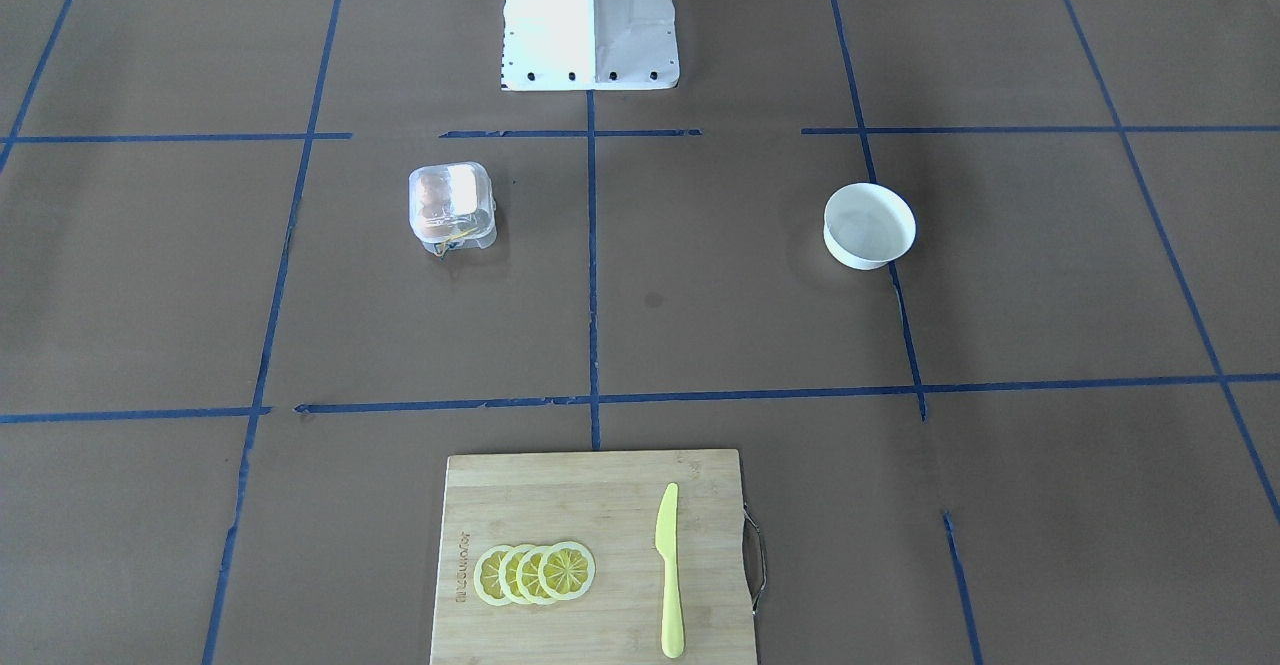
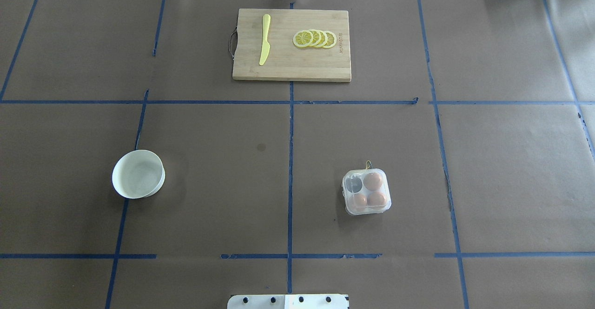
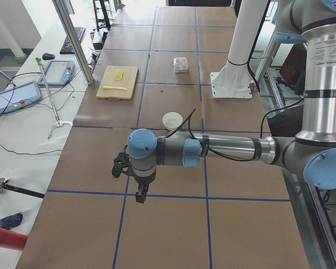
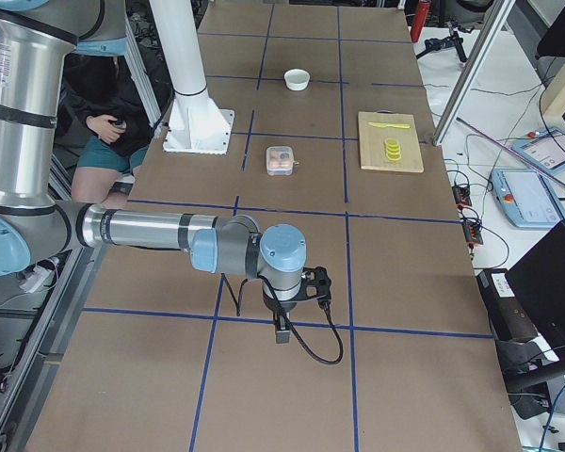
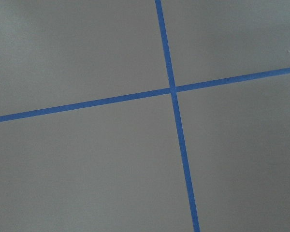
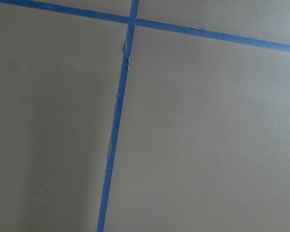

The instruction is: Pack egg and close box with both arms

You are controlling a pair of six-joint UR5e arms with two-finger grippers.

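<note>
The box (image 2: 366, 192) is a small clear plastic case on the brown table, right of centre in the overhead view. Its lid seems to be down. Three brown eggs show inside; one egg (image 2: 373, 180) is in the far right cup, and the far left cup looks dark. A thin yellow string (image 2: 368, 164) sticks out at its far side. The box also shows in the front view (image 1: 452, 208). My left gripper (image 3: 123, 163) hangs over bare table far to the left; my right gripper (image 4: 311, 282) hangs far to the right. I cannot tell whether either is open. Both wrist views show only brown paper and blue tape.
A round white bowl (image 2: 138, 174) stands left of centre. A wooden cutting board (image 2: 297, 69) at the far middle carries a yellow knife (image 2: 265, 39) and lemon slices (image 2: 315, 38). The white base block (image 1: 590, 20) stands at the robot's edge.
</note>
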